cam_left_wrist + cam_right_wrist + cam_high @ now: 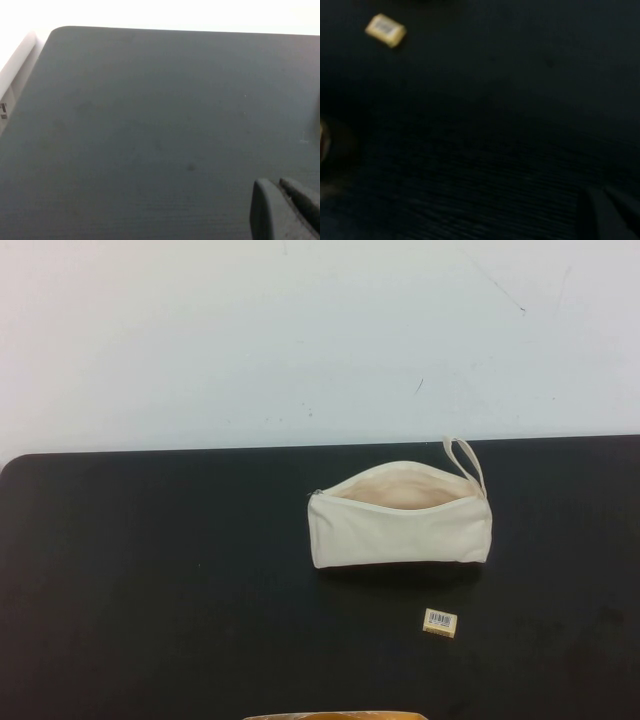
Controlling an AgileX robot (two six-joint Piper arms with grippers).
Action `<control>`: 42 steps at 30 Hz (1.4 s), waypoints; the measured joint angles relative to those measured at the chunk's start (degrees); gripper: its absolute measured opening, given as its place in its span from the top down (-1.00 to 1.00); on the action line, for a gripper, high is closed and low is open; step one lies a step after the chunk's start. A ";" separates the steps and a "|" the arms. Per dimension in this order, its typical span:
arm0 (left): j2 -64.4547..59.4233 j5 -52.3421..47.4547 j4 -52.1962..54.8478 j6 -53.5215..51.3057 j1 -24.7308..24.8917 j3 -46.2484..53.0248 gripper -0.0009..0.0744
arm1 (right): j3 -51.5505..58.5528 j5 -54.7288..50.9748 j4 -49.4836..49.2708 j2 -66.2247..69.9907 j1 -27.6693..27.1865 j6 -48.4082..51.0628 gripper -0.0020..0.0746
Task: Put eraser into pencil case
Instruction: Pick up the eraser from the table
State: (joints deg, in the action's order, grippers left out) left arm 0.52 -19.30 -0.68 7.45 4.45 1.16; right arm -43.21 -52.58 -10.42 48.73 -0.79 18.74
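Observation:
The cream pencil case lies on the black table, unzipped, its mouth facing up and showing pale peach lining, with a loop strap at its right end. The eraser is a tiny tan block with a barcode label, lying on the table just in front of the pouch's right end. It also shows in the right wrist view, far from my right gripper, which is shut and empty over bare table. My left gripper is shut and empty over bare table. Neither gripper shows in the high view.
A white wall rises behind the table's far edge. An orange-tan object pokes in at the near edge of the high view. The table's rounded far-left corner shows in the left wrist view.

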 joint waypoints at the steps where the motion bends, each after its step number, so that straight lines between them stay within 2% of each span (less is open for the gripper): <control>1: 0.00 0.00 0.00 0.00 0.00 0.00 0.98 | 0.00 0.13 -1.66 1.66 0.00 2.33 0.95; 9: 0.00 0.00 0.00 0.00 0.00 0.00 0.98 | -4.24 1.26 -12.94 20.14 0.12 15.78 0.95; 13: 0.00 0.00 0.00 0.00 0.00 0.00 0.98 | -8.31 2.10 -16.51 29.55 2.81 18.97 0.95; 19: 0.00 0.00 0.00 0.00 0.00 0.00 0.98 | -18.32 2.20 -16.10 43.45 15.79 18.86 0.95; 23: 0.00 0.00 0.00 0.00 0.00 0.00 0.98 | -26.59 1.77 -7.74 49.69 24.68 15.14 0.95; 26: 0.00 0.00 0.00 0.00 0.00 0.00 0.98 | -32.39 -0.85 -0.54 54.14 29.04 13.34 0.93; 28: 0.00 0.00 0.00 0.00 0.00 0.00 0.98 | -35.35 -2.28 2.17 56.78 30.79 12.93 0.86; 31: 0.00 0.00 0.00 0.00 0.00 0.00 0.98 | -38.55 -2.85 3.84 60.50 32.17 12.93 0.61; 35: 0.00 0.00 0.00 0.00 0.00 0.00 0.98 | -39.94 -2.54 5.63 63.72 33.03 12.93 0.03; 37: 0.00 0.00 0.00 0.00 0.00 0.00 0.98 | -40.06 -1.74 6.80 64.65 33.03 12.93 -0.18; 39: 0.00 0.00 0.00 0.00 0.00 0.00 0.98 | -40.16 -0.14 7.83 65.22 33.03 12.93 -0.29; 42: 0.00 0.00 0.00 0.00 0.00 0.00 0.98 | -40.25 2.77 8.41 66.17 33.03 12.93 -0.35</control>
State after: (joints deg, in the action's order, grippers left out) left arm 0.52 -19.30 -0.68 7.45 4.45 1.16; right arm -83.46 -49.80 -2.01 114.90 32.24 31.67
